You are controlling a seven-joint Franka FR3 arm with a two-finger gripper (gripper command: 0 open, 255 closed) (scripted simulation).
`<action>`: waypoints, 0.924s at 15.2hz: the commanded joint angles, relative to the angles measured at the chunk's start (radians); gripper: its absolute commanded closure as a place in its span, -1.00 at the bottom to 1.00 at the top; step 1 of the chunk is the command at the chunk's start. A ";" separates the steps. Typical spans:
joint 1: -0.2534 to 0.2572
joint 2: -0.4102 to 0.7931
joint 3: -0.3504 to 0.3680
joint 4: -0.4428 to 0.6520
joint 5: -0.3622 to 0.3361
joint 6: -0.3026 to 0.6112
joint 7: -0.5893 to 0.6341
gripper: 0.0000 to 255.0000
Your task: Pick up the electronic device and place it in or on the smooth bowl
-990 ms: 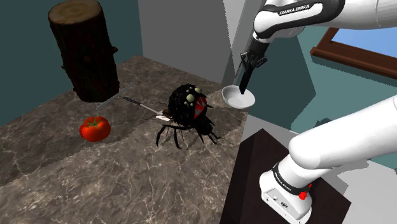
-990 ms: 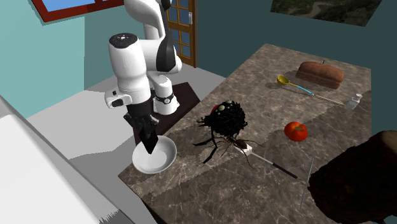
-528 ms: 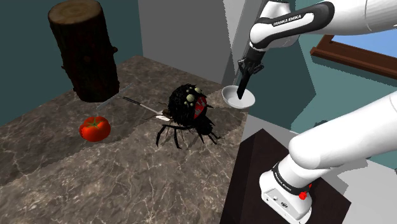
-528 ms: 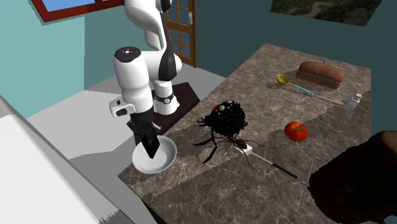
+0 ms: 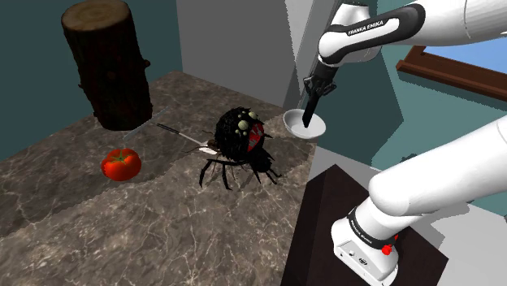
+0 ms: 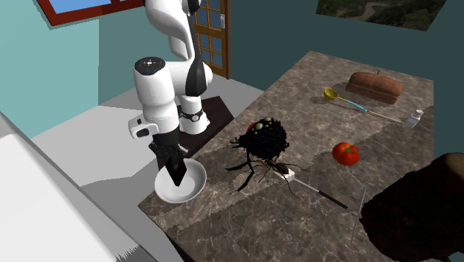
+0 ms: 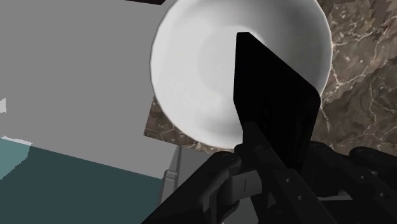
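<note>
A flat black slab, the electronic device [image 5: 306, 117] [image 6: 178, 170] [image 7: 272, 102], hangs upright with its lower end inside the smooth white bowl [image 5: 316, 129] [image 6: 195, 181] [image 7: 191, 63]. My gripper [image 5: 309, 99] [image 6: 168, 151] [image 7: 254, 167] is shut on the device's upper end, straight above the bowl. The bowl stands at the corner of the marble counter [image 5: 122, 219], close to its edge. Whether the device touches the bowl's floor I cannot tell.
A black spider toy [image 5: 242, 138] [image 6: 265, 138] sits mid-counter beside a thin utensil [image 5: 180, 136]. A tomato [image 5: 120, 163] and a dark log [image 5: 106, 61] lie farther off. A bread loaf [image 6: 374, 85] and a yellow spoon [image 6: 340, 97] are at the counter's far end.
The gripper came down and a little towards the shoulder view's left with the device, bringing its lower end into the bowl. It has hardly moved in the last half second.
</note>
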 commanded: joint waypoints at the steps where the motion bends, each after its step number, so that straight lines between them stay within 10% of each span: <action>1: 0.000 0.000 0.000 0.000 0.000 0.000 0.000 -1.00; 14: 0.003 -0.061 0.004 0.074 0.004 -0.134 -0.002 -1.00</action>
